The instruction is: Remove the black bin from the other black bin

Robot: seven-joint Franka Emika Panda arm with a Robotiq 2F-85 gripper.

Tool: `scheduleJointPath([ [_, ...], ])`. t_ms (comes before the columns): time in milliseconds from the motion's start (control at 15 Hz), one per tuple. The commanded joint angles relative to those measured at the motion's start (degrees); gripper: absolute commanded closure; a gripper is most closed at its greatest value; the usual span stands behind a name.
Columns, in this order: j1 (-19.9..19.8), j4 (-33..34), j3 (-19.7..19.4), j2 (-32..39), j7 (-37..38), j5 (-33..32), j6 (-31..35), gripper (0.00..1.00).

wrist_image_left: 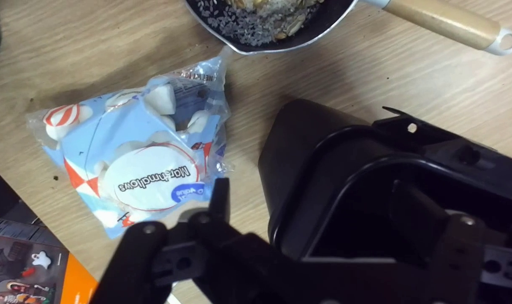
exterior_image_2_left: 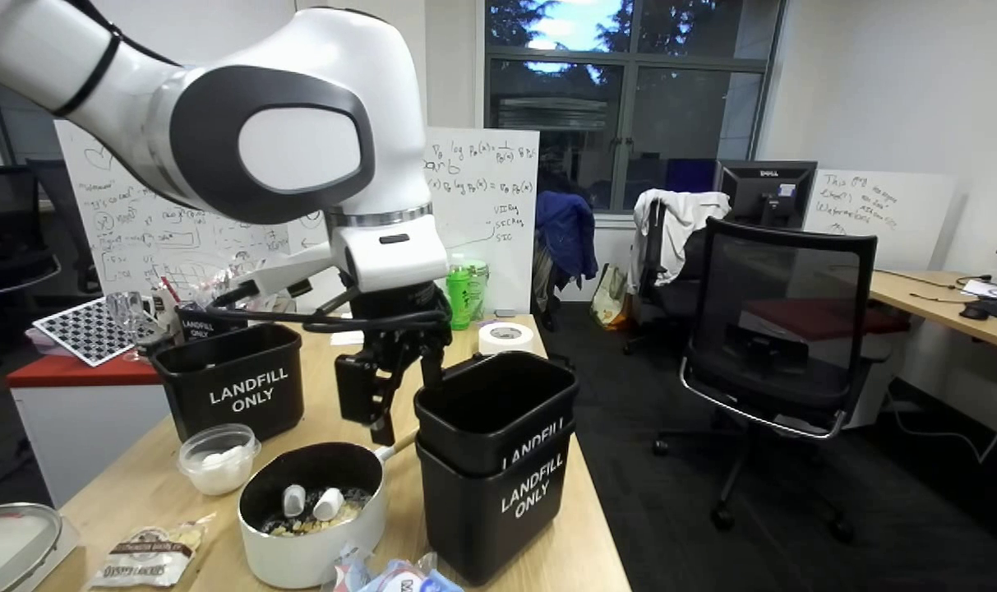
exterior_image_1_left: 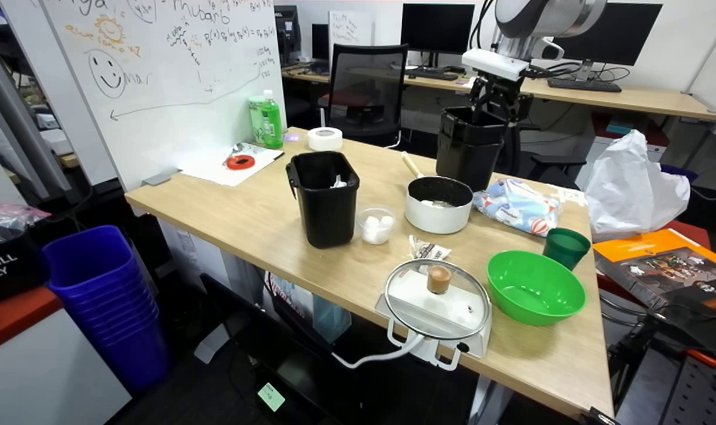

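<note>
The upper LANDFILL ONLY bin (exterior_image_2_left: 498,411) sits inside the matching lower bin (exterior_image_2_left: 494,526). The jaws stand apart at the upper rim.

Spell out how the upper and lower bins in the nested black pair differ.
Place: the upper bin sits inside; the lower bin stands on the table around it.
Lettering: the lower bin's "LANDFILL ONLY" shows whole; the upper bin's wording is partly hidden by the lower rim.
Mouth: the upper bin's is open at the top; the lower bin's is occupied by the upper bin.
Shared: both are black with white lettering.
</note>
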Motion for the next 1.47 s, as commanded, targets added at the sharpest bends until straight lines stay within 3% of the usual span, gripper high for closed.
scheduleJointPath([
  [0, 0.0, 1.4, -0.1, 1.4, 2.6, -0.2, 1.1, 0.32],
  [533, -0.1, 2.2, 0.0, 2.3, 4.5, -0.4, 1.8, 0.91],
  [667, -0.2, 2.5, 0.1, 2.3, 4.4, -0.3, 1.8, 1.0],
  [1400, -1.2, 4.6, 0.8, 1.3, 3.7, 1.7, 1.6, 0.98],
])
